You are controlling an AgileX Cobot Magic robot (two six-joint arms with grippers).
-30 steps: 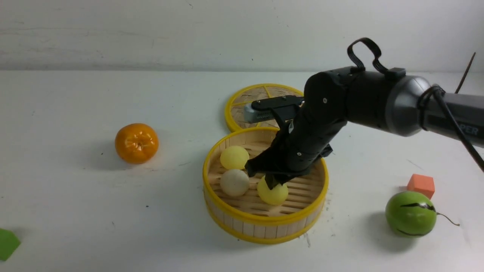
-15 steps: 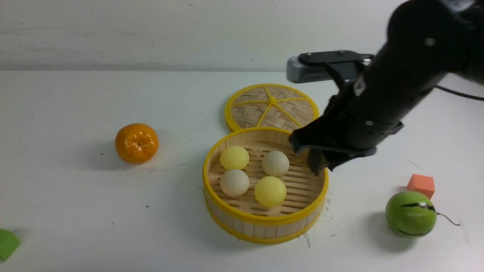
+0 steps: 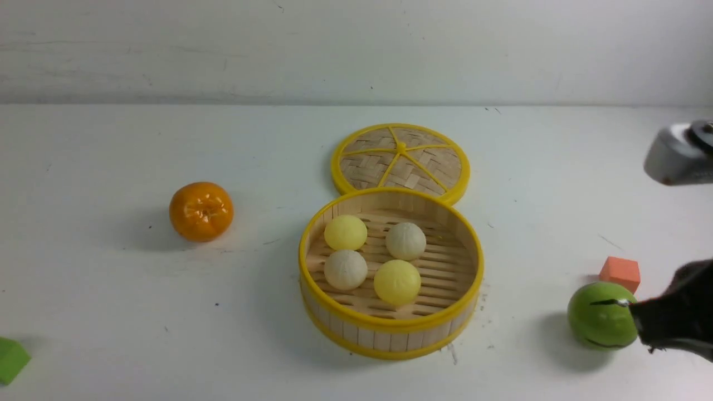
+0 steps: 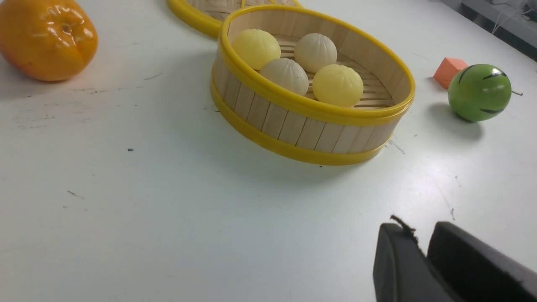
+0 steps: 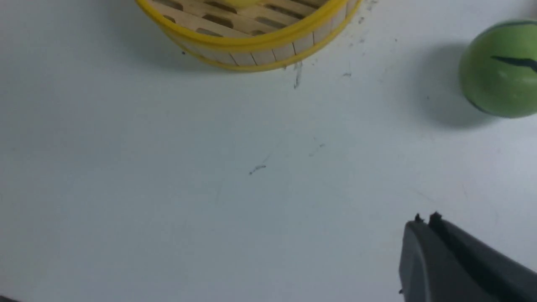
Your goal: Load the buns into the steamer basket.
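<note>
1. Front view shows all four buns in the basket: a yellow bun and a white bun toward the back, a second white bun and a second yellow bun nearer the camera. They sit in a loose square on the slotted floor, close together, the near pair looking almost in contact. Judged from this, the loading is done.
2. The right gripper hangs at the view's right edge, in front of the melon, well apart from the basket. In the right wrist view its fingers are pressed together with nothing between them.
3. The left gripper shows only in its own wrist view, low over bare table on the near side of the basket. Its jaws look nearly together, with only a thin dark seam between them, and they hold nothing.
4. The basket wall rises above the buns, so they should not roll out.
5. Room: the lid lies flat, touching or just behind the basket's far rim. The orange sits well to the left, a cube just behind the melon, and a green block at the near left edge. The table in front of the basket is open.
</note>
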